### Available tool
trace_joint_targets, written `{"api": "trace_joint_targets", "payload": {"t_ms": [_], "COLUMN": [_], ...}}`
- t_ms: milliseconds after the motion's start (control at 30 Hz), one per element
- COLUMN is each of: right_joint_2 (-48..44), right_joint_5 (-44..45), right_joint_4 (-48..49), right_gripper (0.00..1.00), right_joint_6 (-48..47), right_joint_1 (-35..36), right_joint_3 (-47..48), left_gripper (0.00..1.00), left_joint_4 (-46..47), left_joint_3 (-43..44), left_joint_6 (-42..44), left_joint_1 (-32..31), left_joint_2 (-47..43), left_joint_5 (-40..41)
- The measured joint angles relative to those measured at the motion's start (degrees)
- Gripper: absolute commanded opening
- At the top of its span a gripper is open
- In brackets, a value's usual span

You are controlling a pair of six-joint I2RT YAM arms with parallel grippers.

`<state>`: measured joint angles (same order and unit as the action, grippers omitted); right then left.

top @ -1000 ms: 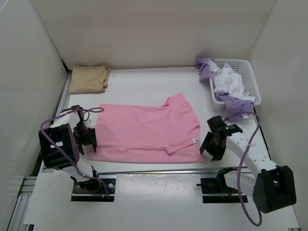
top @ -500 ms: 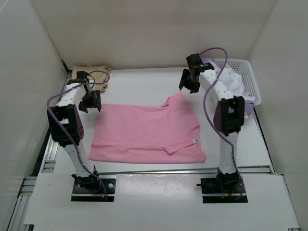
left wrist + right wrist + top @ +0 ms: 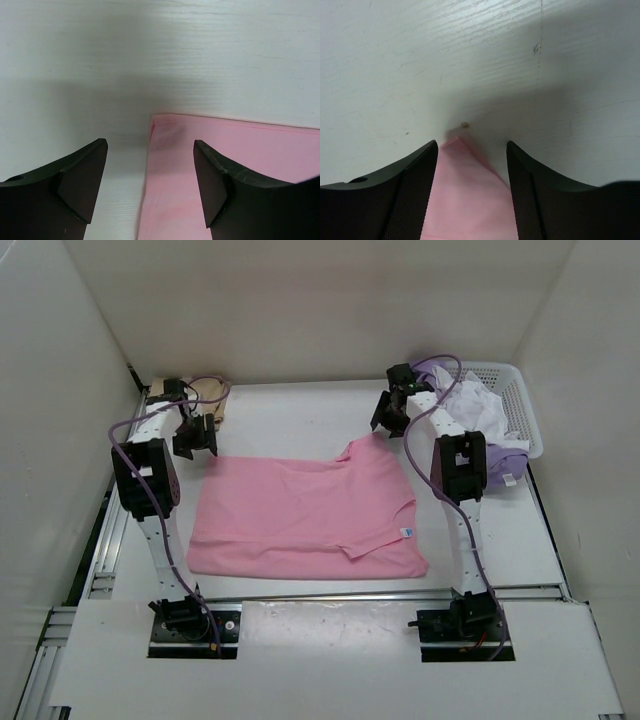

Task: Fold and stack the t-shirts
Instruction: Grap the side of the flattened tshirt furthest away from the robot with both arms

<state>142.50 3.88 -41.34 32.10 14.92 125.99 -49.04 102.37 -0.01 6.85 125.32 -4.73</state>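
Left gripper (image 3: 192, 438) and right gripper (image 3: 390, 413) hung open, empty, above far corners of the pink t-shirt (image 3: 300, 515); folding evidently required pinching both next.

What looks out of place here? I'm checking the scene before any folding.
The lavender shirt hangs out over the basket's rim, and the white shirt is crumpled inside. The pink shirt lies flat, and the tan shirt sits folded in the far left corner. Nothing looks damaged.
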Motion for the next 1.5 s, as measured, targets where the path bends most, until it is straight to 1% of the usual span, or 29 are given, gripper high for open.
{"api": "trace_joint_targets", "payload": {"t_ms": [33,100,133,200,233,267,300,333,367,467,567,600,633,667,800,900,967,1067,1200,1267,1367,1500], "right_joint_2": [-0.3,-0.6,-0.6,-0.7,-0.7,-0.7,-0.7,-0.7,-0.7,-1.0,-1.7,-2.1,-2.6,-3.1,-6.1,-11.8,-18.0,-30.9,-46.4,-52.0,-56.1,-56.7], "right_joint_5": [0.0,0.0,0.0,0.0,0.0,0.0,0.0,0.0,0.0,0.0,0.0,0.1,0.0,0.0,-1.1,-2.1,-2.7,-3.1,-3.2,-3.2,-3.0,-2.1], "right_joint_4": [0.3,0.9,0.9,1.1,1.0,1.1,1.1,1.1,1.1,1.0,1.0,0.9,0.8,0.8,-0.1,-0.5,-0.3,0.1,2.0,2.2,2.2,1.4], "right_gripper": [0.61,0.56,0.50,0.41,0.31,0.25,0.20,0.11,0.08,0.00,0.00,0.00,0.00,0.00,0.00,0.00,0.00,0.00,0.00,0.00,0.00,0.00], "right_joint_6": [-0.1,-0.8,-1.1,-1.5,-1.7,-2.0,-2.0,-2.0,-2.1,-1.9,-1.9,-1.9,-1.9,-2.0,-2.3,-2.4,-2.4,-2.2,-0.8,0.1,1.5,2.5], "right_joint_1": [0.1,0.4,0.5,1.0,1.2,1.3,1.5,1.6,1.7,1.7,1.7,1.7,1.7,1.7,1.7,2.0,2.2,2.9,4.3,5.1,5.9,6.1], "right_joint_3": [-0.6,-1.3,-1.3,-1.6,-1.7,-1.8,-2.0,-2.1,-2.2,-2.7,-3.8,-4.2,-5.0,-5.6,-9.6,-16.1,-21.9,-31.9,-43.9,-49.8,-57.3,-63.0], "left_gripper": [0.81,0.81,0.81,0.81,0.81,0.81,0.79,0.78,0.74,0.66,0.49,0.41,0.20,0.10,0.10,0.10,0.10,0.10,0.10,0.10,0.10,0.10], "left_joint_4": [0.0,-0.1,-0.1,-0.1,-0.1,-0.1,0.0,0.0,-0.3,-0.2,0.0,0.1,0.2,0.2,0.3,-0.2,-0.8,-1.7,-1.4,-1.3,-0.3,0.3], "left_joint_3": [-0.1,-0.3,-0.3,-0.3,-0.3,-0.3,-0.2,0.1,0.7,2.2,2.0,1.8,1.6,1.5,0.0,-2.8,-5.2,-9.5,-15.6,-18.1,-20.9,-24.3], "left_joint_6": [0.0,0.0,0.0,0.0,0.0,0.0,0.0,0.0,0.0,0.0,-0.1,0.0,-0.1,-0.5,0.0,0.0,0.0,0.0,0.0,0.0,0.0,0.0], "left_joint_1": [0.0,0.0,0.0,0.0,0.0,-0.1,-0.1,-0.2,-0.2,-0.2,-0.2,-0.2,-0.2,-0.2,-0.2,-0.2,-0.2,-0.3,-0.7,-0.8,-1.1,-1.7], "left_joint_2": [0.1,0.1,0.1,0.1,0.2,0.5,0.9,1.7,2.8,4.2,4.3,4.3,4.3,4.3,3.5,1.6,-0.2,-4.7,-13.6,-18.3,-22.9,-24.9], "left_joint_5": [-0.6,-1.7,-2.4,-3.5,-3.9,-4.2,-4.4,-4.5,-4.7,-4.6,-4.8,-4.9,-5.0,-5.2,-6.0,-5.9,-4.8,-2.2,2.2,4.1,6.1,8.0]}}
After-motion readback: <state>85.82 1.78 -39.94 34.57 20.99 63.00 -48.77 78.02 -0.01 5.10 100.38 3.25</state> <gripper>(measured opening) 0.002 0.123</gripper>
